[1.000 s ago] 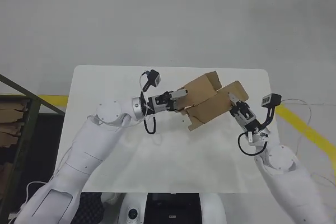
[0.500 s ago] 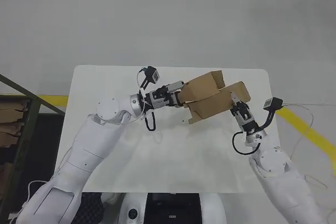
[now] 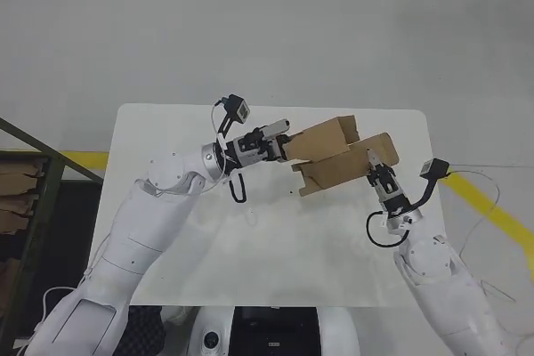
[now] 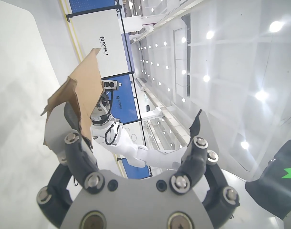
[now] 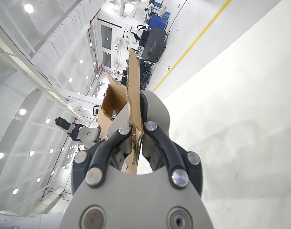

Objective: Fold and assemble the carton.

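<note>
A brown cardboard carton (image 3: 331, 151), partly unfolded, is held above the white table (image 3: 205, 258) near its far right part. My right gripper (image 3: 375, 165) is shut on the edge of a flap at the carton's right end; in the right wrist view the flap (image 5: 133, 89) runs up between the pressed fingers of that gripper (image 5: 136, 113). My left gripper (image 3: 282, 141) is at the carton's left end and stands wide open (image 4: 133, 113). One of its fingers (image 4: 72, 125) lies against a carton flap (image 4: 84, 89); the other finger (image 4: 199, 129) is free in the air.
A dark rack holding flat cardboard (image 3: 9, 205) stands off the table's left side. A yellow floor line (image 3: 485, 200) runs past the right side. The near half of the table is bare.
The left arm has risen a little, its gripper now higher along the carton's left end. The carton has shifted slightly too. The right gripper kept its hold.
</note>
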You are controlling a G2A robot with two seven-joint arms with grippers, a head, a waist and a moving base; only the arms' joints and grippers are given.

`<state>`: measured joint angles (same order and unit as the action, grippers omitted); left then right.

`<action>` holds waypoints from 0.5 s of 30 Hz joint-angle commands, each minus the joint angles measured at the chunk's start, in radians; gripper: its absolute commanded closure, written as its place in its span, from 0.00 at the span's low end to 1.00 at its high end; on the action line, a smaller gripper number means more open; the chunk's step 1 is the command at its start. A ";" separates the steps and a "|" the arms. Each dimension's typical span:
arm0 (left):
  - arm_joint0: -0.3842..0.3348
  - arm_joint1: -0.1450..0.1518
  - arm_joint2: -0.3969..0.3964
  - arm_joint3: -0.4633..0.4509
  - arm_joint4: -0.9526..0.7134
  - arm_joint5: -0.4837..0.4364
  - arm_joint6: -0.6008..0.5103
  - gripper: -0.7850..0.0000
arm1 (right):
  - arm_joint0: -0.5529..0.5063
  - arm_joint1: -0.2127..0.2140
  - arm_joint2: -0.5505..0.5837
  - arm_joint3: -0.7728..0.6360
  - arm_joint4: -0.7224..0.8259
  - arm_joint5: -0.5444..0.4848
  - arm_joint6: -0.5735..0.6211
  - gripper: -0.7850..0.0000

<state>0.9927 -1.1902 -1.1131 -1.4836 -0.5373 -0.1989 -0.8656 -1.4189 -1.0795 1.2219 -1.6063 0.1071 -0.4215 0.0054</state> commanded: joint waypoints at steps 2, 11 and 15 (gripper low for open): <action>-0.008 -0.003 0.007 -0.001 0.013 -0.003 0.010 0.00 | -0.001 -0.004 0.000 -0.001 -0.005 0.002 -0.005 1.00; -0.043 -0.015 0.048 0.031 0.093 0.004 0.070 0.00 | -0.011 -0.015 0.015 -0.026 -0.012 0.003 -0.008 1.00; -0.049 -0.018 0.052 0.041 0.108 0.003 0.081 0.55 | -0.013 -0.019 0.024 -0.027 -0.013 0.005 -0.003 1.00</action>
<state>0.9450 -1.2076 -1.0609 -1.4437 -0.4344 -0.1960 -0.7870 -1.4319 -1.0971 1.2444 -1.6329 0.0933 -0.4175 0.0015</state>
